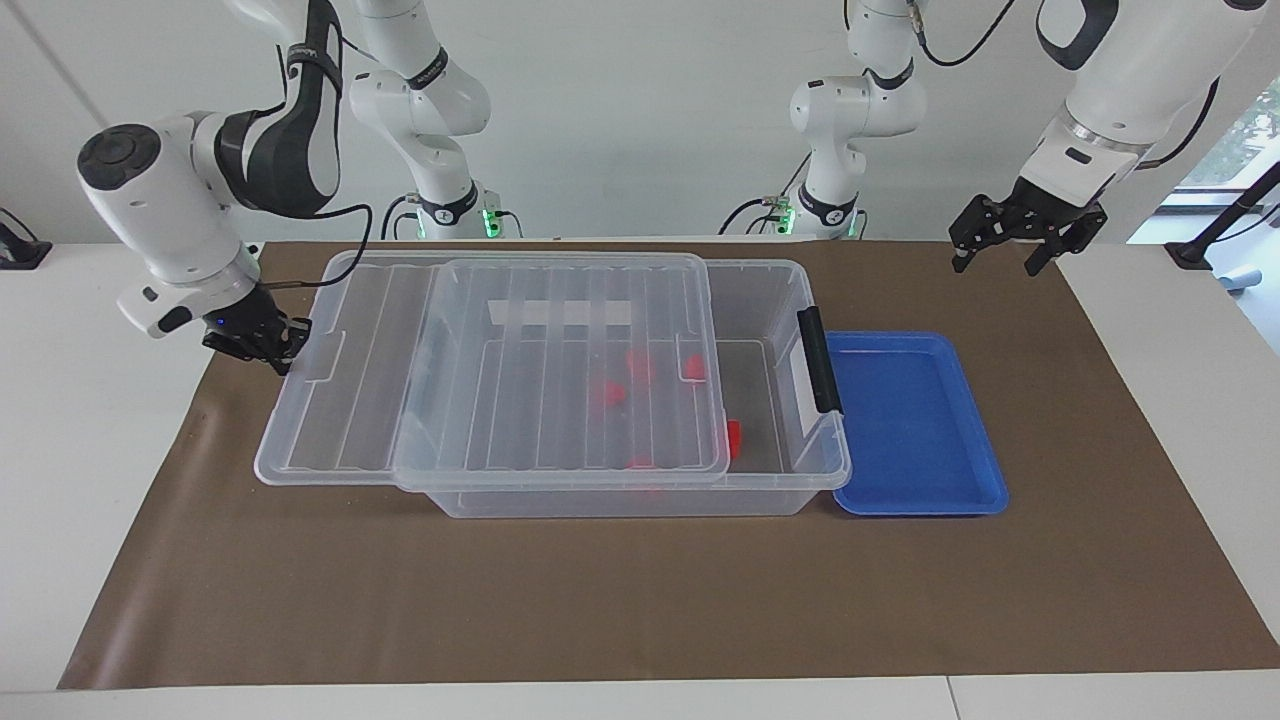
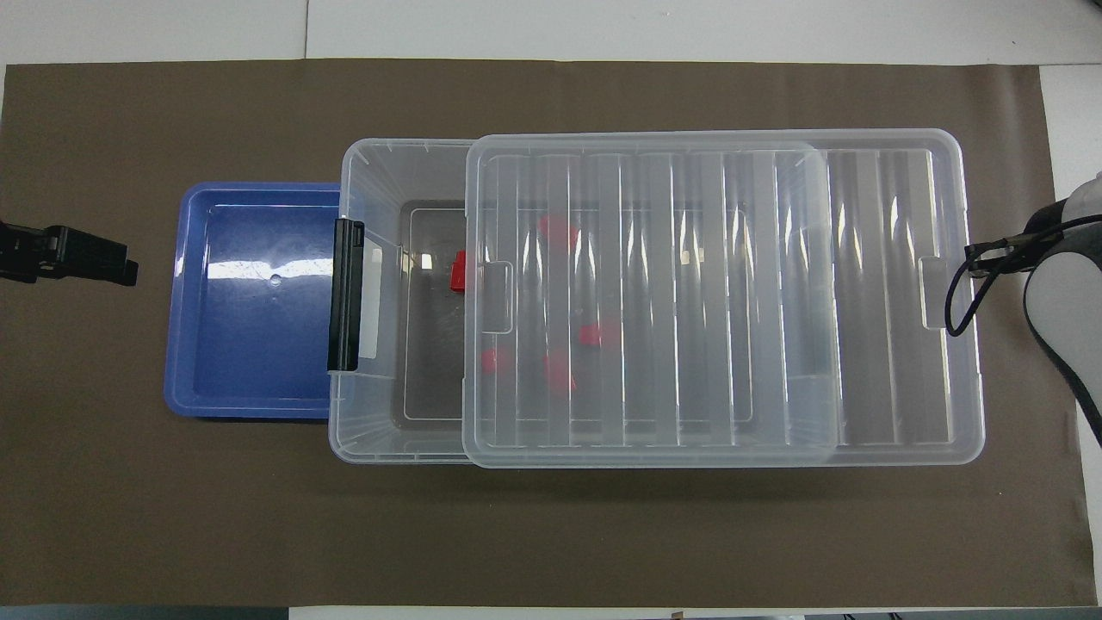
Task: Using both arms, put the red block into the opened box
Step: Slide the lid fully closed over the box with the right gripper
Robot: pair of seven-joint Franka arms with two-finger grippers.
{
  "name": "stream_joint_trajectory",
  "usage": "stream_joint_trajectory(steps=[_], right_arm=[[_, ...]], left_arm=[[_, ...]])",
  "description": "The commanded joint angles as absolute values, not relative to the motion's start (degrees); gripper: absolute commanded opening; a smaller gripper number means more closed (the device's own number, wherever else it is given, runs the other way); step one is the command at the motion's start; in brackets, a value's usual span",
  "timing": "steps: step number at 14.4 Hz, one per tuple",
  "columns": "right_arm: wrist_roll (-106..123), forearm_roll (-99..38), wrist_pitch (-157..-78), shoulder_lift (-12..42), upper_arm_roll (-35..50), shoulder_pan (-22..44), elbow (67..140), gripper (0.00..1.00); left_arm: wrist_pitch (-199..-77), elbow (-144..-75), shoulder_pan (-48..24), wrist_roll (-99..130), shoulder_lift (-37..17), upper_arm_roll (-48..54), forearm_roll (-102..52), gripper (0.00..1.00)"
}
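Observation:
The clear box (image 1: 620,500) (image 2: 379,164) stands mid-table with its ribbed lid (image 1: 560,380) (image 2: 715,301) slid most of the way over it. A strip by the black latch (image 1: 818,360) (image 2: 346,293) stays uncovered. Several red blocks lie inside. One red block (image 1: 733,438) (image 2: 459,271) shows half past the lid's edge, and the others show dimly through the lid. My right gripper (image 1: 272,345) is shut on the lid's overhanging end rim. My left gripper (image 1: 1025,238) (image 2: 73,256) hangs open and holds nothing, raised over the brown mat beside the blue tray.
A shallow blue tray (image 1: 915,500) (image 2: 181,344) with nothing in it lies against the box's latch end. Brown paper covers the table. Two slimmer white arms with green-lit bases (image 1: 455,215) stand at the robots' edge.

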State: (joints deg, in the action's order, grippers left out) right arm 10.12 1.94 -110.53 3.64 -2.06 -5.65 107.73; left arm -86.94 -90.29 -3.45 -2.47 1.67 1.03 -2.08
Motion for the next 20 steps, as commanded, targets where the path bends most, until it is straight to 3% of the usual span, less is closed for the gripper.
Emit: stream_joint_trajectory(steps=[1,5,20], right_arm=[[5.99,1.67,-111.36,2.02,0.43,-6.06,109.95,0.00],[0.63,1.67,-111.45,2.02,3.51,-6.06,110.30,0.00],[-12.21,1.67,-111.62,2.02,11.51,-6.06,110.30,0.00]], left_arm=[[-85.34,-91.66,-3.34,-2.72,3.86,1.49,-2.81,1.00],[-86.12,-94.91,-3.08,-2.72,5.71,1.41,-2.81,1.00],[-88.07,-93.16,-2.46,-4.39,4.83,1.49,-1.05,1.00]])
